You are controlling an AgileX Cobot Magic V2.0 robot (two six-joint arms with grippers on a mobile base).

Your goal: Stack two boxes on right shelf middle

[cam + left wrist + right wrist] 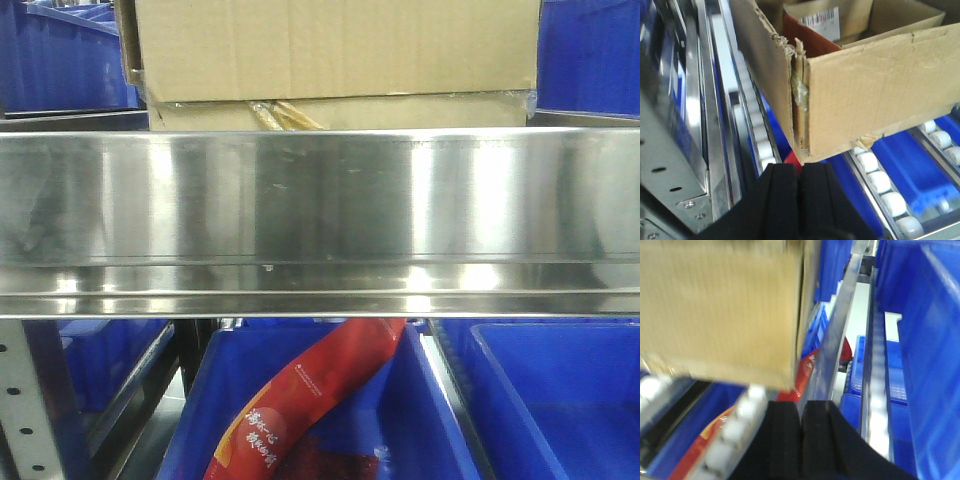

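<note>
My left end effector (799,186) is closed on nothing, just below the torn corner of the tall box (880,85), which lies ahead and above. On the shelf (320,200) that box sits directly on the rollers. My right end effector (801,426) is likewise pressed closed and empty, the box up-left; neither looks clearly nearer.

Left pincer (799,200): matte black, two broad flat fingers with squared tops and a thin dark seam between them.
Right pincer (800,437): the same matte black, two thick blocky fingers with rounded upper corners, widening toward the base.
Surface: plain, soft-looking, without visible screws, cables or markings; the right wrist view was blurred.
</note>
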